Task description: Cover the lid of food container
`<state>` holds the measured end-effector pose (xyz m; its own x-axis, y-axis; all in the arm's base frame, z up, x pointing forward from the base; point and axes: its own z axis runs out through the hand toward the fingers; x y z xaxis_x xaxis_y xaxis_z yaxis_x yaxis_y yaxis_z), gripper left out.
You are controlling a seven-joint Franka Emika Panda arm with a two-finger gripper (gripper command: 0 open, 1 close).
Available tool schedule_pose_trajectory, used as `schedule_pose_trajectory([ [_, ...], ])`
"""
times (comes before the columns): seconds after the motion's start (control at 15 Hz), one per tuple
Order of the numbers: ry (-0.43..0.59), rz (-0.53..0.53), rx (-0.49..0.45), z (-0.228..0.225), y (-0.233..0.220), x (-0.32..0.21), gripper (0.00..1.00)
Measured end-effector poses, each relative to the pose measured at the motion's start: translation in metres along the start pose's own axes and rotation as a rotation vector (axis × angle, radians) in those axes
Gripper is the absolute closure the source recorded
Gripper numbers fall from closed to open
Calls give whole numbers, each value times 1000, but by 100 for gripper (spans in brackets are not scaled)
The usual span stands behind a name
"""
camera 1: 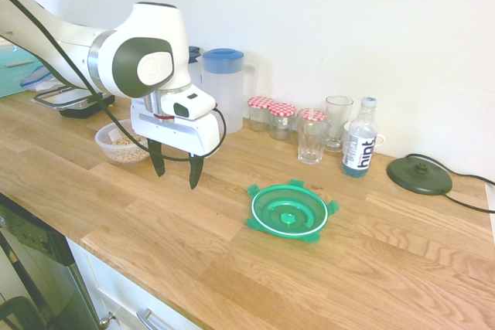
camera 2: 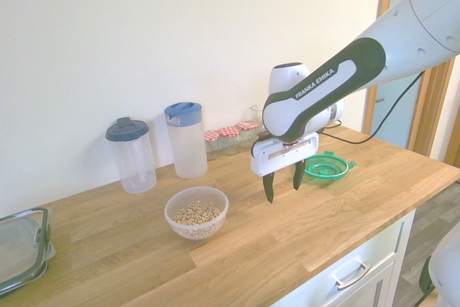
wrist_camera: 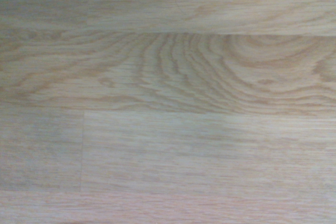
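The round green lid [camera 1: 289,210] [camera 2: 325,167] lies flat on the wooden counter, its white ring and snap tabs showing. The food container [camera 1: 122,143] [camera 2: 196,212], a small clear bowl of tan grainy food, stands on the counter, partly hidden behind my arm in the first exterior view. My gripper [camera 1: 176,171] [camera 2: 283,181] hangs open a little above bare wood between the two, fingers pointing down and holding nothing. The wrist view shows only wood grain.
Along the wall stand a blue-lidded jug [camera 1: 223,83] [camera 2: 185,138], a dark-lidded jug [camera 2: 131,154], red-checked jars [camera 1: 272,116], glasses [camera 1: 312,135], a water bottle [camera 1: 360,138] and a dark corded disc [camera 1: 419,175]. A rectangular black-rimmed container [camera 2: 20,248] sits at the counter's end.
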<state>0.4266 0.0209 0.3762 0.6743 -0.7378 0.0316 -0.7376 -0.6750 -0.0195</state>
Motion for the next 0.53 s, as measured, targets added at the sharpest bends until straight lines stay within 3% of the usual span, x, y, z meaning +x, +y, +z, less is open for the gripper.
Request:
schedule_pose_trajectory([
  [0.27, -5, -8, 27, -11, 2, 12, 0],
  [0.53, -144, -30, 142, -67, 28, 66, 0],
])
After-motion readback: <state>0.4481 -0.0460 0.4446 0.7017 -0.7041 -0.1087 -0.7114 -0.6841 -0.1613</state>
